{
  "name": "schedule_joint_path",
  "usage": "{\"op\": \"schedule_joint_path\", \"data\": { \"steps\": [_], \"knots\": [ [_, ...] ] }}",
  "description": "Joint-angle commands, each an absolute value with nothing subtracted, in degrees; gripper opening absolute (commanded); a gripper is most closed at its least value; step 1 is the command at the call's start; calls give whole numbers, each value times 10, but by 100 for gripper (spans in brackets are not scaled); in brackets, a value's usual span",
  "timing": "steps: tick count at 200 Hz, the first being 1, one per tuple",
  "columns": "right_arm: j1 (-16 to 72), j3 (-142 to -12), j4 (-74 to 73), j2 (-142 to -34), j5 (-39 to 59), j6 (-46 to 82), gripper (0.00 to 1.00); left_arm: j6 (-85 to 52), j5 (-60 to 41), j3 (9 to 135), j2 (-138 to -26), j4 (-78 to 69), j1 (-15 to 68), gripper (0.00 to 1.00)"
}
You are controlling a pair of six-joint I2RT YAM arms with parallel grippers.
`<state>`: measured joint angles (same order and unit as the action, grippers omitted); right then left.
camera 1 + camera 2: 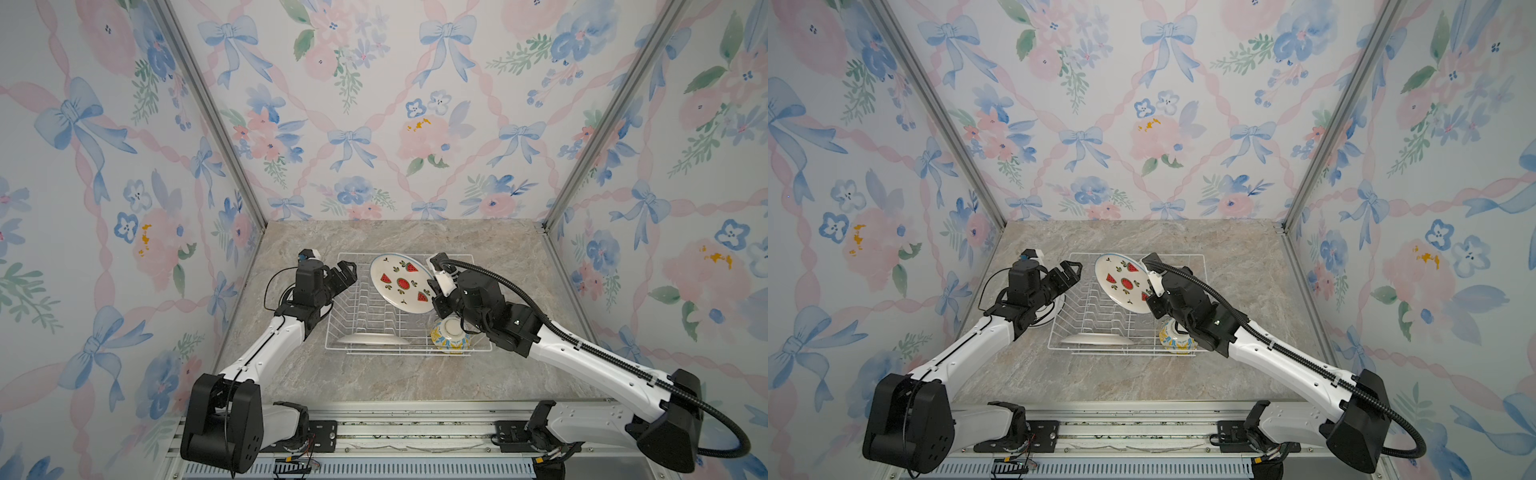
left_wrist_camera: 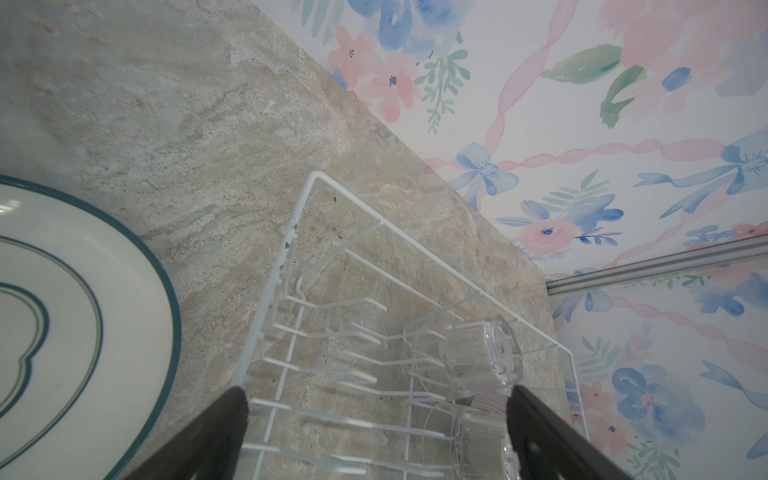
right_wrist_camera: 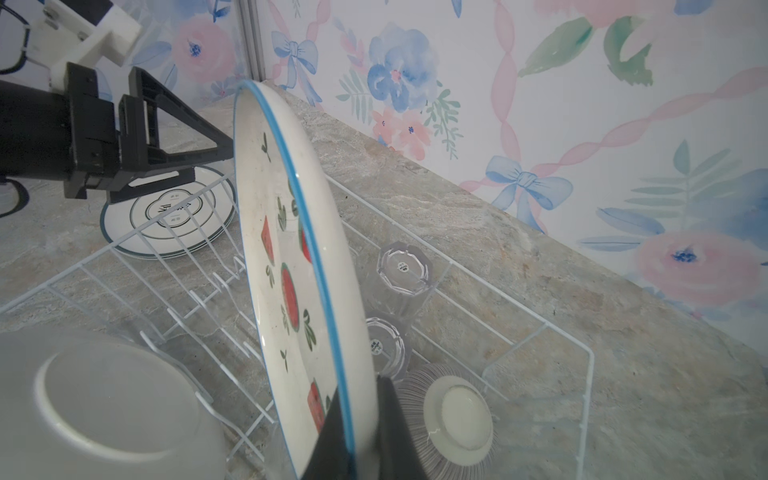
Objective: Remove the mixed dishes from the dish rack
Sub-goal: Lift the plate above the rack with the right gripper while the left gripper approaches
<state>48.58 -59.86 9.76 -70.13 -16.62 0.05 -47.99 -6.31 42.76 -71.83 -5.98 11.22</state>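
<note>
Rack [image 1: 361, 307]: white wire basket with flared sides and rows of upright prongs, standing on the marble-pattern counter [image 1: 374, 382]. Contents, right side: a clear faceted glass [image 3: 402, 270] and a second glass [image 3: 384, 345], both inverted and in line. Beside them is a striped bowl [image 3: 453, 419], inverted and ribbed with fine purple lines. A yellow-blue bowl [image 1: 451, 334] sits inverted at the near right corner, partly under the right arm. A plain white dish [image 1: 372, 339] stands on edge at the near left. The watermelon plate [image 1: 401, 282], round, glossy and blue-edged, is tilted on edge over the rack's middle. The right gripper [image 1: 434, 287] is clamped on its right rim, one finger on each face. Whether its lower rim touches the prongs cannot be told. The left gripper [image 1: 348, 274] is spread wide and empty over the rack's far left edge. A teal-rimmed plate [image 3: 170, 212] lies flat on the counter just outside the rack's left side.
</note>
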Motion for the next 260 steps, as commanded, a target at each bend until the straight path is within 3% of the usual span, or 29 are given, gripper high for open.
{"op": "schedule_joint_path", "data": {
  "steps": [1, 60, 135, 210, 260],
  "knots": [
    [462, -603, 24, -673, -146, 60, 0, -465, -69, 440, -714, -58, 112, 98],
    [404, -606, 22, -672, -47, 138, 0, -465, -69, 437, -711, -58, 112, 98],
    [346, -641, 38, -684, -27, 234, 0, -472, -77, 433, -692, -64, 112, 98],
    [277, -643, 7, -735, 67, 344, 0, -504, -154, 417, -678, -122, 124, 98],
    [258, -652, -55, -774, 146, 433, 0, -511, -221, 444, -734, -175, 155, 98]
  ]
}}
